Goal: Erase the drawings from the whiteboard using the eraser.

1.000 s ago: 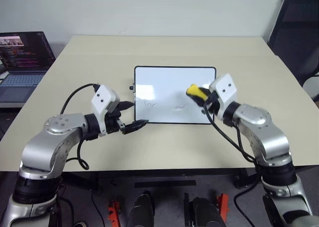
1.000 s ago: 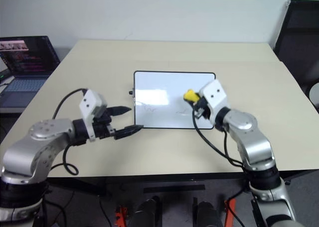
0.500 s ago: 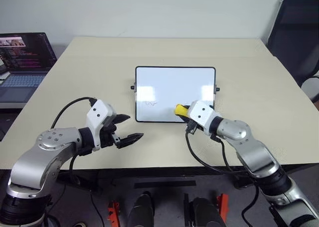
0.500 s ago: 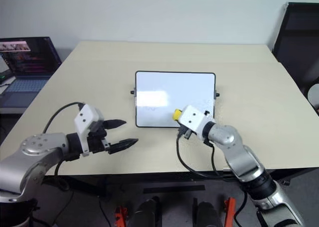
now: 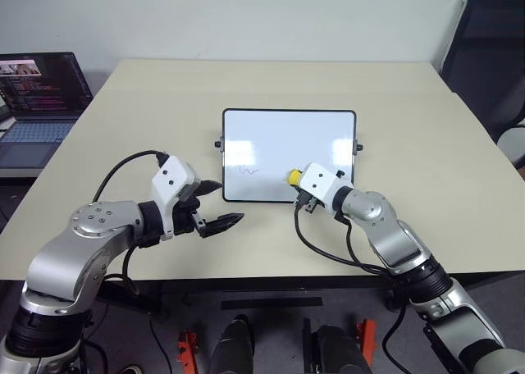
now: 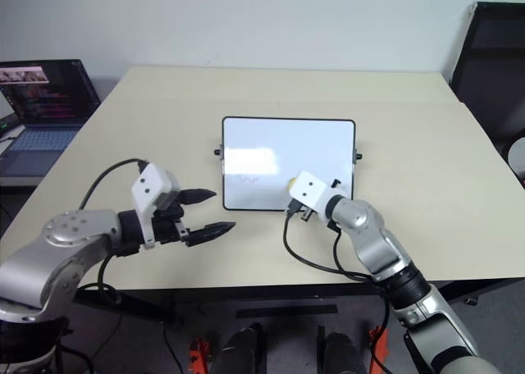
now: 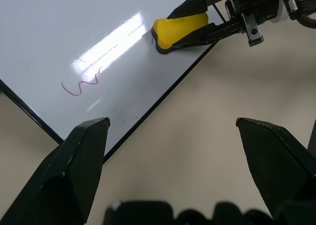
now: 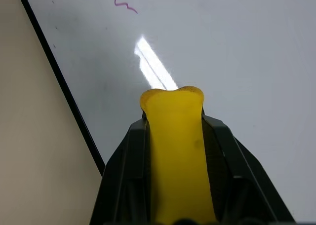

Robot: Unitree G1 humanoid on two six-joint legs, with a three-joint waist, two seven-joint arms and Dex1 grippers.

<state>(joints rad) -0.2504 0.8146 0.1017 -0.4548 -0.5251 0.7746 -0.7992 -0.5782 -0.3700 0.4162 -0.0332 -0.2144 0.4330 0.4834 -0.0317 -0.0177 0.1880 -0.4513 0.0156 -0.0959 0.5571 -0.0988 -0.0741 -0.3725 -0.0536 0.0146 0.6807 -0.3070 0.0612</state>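
— On the bench [image 5: 394, 120], item one: whiteboard [image 5: 312, 132]. Eraser [image 5: 294, 176] position?
— Near edge, pinched in right claw [image 5: 297, 180], long axis running mostly across the board.
— Remaining squiggle [image 5: 248, 171]?
— Left of eraser, well apart from it. Left claw [image 5: 215, 203] spread, empty, just off the board's near-left corner; right arm likely sweeps leftward.

Left tool [image 5: 215, 204] fingers spread wide, right tool [image 5: 294, 178] clamped, both arms forward.
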